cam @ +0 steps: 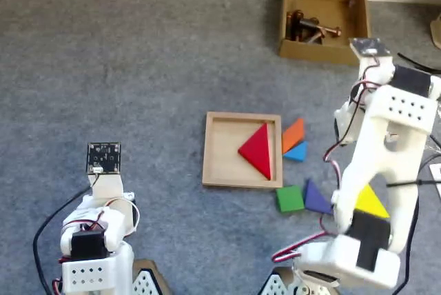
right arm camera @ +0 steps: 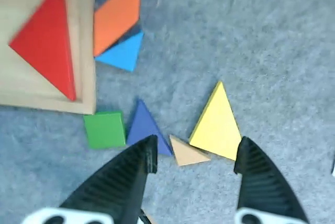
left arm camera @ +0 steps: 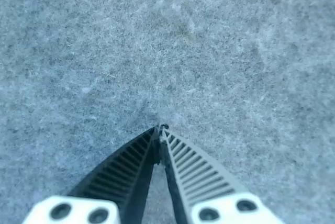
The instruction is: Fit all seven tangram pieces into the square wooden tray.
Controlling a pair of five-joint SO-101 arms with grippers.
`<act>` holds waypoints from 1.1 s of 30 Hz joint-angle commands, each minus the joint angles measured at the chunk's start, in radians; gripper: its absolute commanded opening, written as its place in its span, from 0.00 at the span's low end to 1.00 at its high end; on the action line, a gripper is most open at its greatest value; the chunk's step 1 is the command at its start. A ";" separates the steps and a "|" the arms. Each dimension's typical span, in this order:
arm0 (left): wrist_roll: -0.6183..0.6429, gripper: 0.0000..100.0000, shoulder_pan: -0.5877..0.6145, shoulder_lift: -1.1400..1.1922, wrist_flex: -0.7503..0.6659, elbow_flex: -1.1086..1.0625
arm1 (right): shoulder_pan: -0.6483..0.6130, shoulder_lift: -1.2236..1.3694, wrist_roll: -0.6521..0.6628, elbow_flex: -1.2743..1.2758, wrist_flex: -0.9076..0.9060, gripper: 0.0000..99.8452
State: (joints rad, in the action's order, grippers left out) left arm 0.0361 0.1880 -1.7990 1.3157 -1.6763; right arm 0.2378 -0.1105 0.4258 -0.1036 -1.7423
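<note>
The square wooden tray [cam: 222,160] lies mid-table with a red triangle [cam: 258,150] inside, against its right wall. Just outside that wall lie an orange parallelogram [cam: 293,134] and a light blue triangle [cam: 296,151]. Below the tray's corner sit a green square [cam: 289,198], a dark blue triangle [cam: 315,198] and a yellow triangle [cam: 372,202]. My right gripper [right arm camera: 198,148] hangs open above a small tan triangle [right arm camera: 186,154], between the dark blue triangle [right arm camera: 142,127] and the yellow triangle [right arm camera: 217,124]. My left gripper [left arm camera: 159,132] is shut and empty over bare carpet.
A cardboard box [cam: 353,12] with brown metal parts stands at the back right. The right arm [cam: 386,143] rises over the pieces on the right. The left arm [cam: 96,233] sits folded at the front left, on grey carpet.
</note>
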 commanded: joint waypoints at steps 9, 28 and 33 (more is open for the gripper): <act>0.002 0.00 0.008 0.007 0.008 -0.021 | 0.021 -0.390 0.057 0.384 0.105 0.23; 0.002 0.00 0.008 0.007 0.008 -0.021 | 0.108 -0.328 0.063 0.885 0.621 0.23; 0.002 0.00 0.008 0.007 0.008 -0.021 | 0.110 -0.211 0.158 0.819 0.627 0.26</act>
State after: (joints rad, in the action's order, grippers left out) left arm 0.0361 0.1880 -1.7990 1.3157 -1.6763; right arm 0.3330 -0.3452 0.5409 0.7925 -1.1377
